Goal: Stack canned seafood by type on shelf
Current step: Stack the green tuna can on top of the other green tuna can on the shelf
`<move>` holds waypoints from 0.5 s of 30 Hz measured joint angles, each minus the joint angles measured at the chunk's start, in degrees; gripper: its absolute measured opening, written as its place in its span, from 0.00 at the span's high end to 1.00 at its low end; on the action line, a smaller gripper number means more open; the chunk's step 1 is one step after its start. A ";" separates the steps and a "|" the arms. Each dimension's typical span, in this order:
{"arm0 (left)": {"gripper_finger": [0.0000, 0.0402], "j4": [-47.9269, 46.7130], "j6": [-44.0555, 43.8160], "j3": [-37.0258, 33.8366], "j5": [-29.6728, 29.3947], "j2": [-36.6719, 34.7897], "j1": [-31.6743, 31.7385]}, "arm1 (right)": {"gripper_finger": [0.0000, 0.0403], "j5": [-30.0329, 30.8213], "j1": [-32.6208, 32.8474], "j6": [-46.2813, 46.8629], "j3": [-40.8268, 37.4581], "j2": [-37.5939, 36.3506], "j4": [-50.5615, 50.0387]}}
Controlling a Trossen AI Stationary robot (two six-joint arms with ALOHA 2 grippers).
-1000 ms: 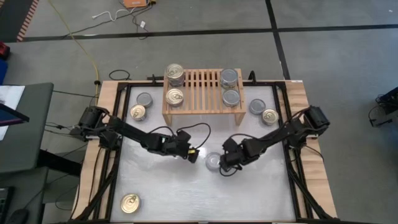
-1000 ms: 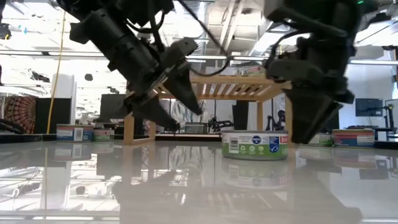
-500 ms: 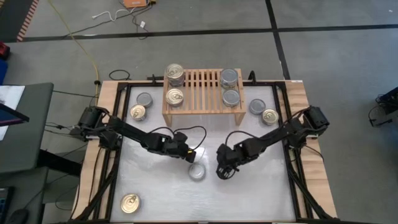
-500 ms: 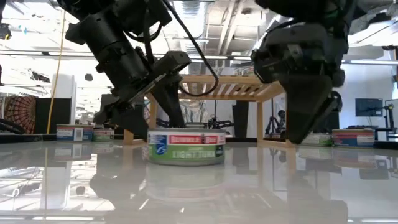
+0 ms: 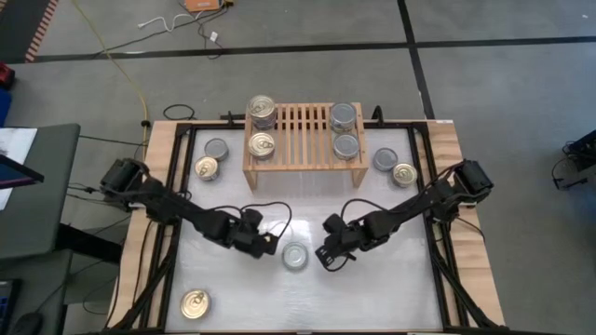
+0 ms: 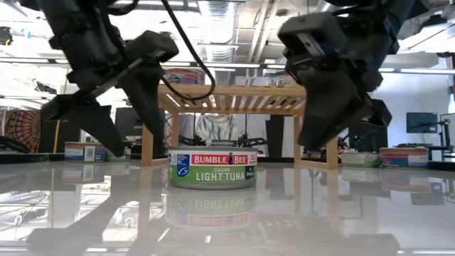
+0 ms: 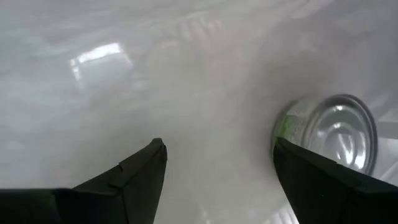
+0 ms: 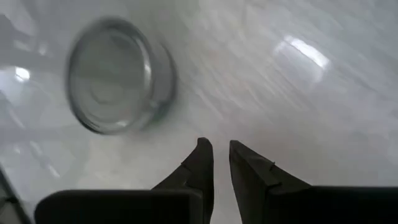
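My left pincer [image 5: 271, 248] spread just left of the silver-topped tuna can [image 5: 295, 256] mid-desk [image 5: 372, 288], my right pincer [image 5: 321, 256] nearly pressed together, empty, just right of it

Shiny metal, pale wood, glossy white tabletop

The tabletop [image 6: 85, 213] is smooth and glossy, mirroring what stands on it. The centre tin [image 6: 212, 168] has a bright silver metal top and a printed green paper-like label. The shelf [image 5: 303, 140] is light, matt, slatted wood. The fingers [image 7: 130, 180] are dark, matt plastic-looking.
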 joint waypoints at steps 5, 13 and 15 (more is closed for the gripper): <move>0.29 -0.45 -2.65 0.00 -2.67 0.48 -2.42 | 0.80 2.41 0.24 2.53 0.00 0.00 4.29; 0.29 -0.55 -2.05 0.00 -3.83 0.39 -3.50 | 0.71 7.32 0.61 3.72 0.00 0.00 10.04; 0.29 -0.58 -2.05 0.00 -4.35 0.42 -3.50 | 0.66 7.83 0.75 3.86 0.00 0.00 10.53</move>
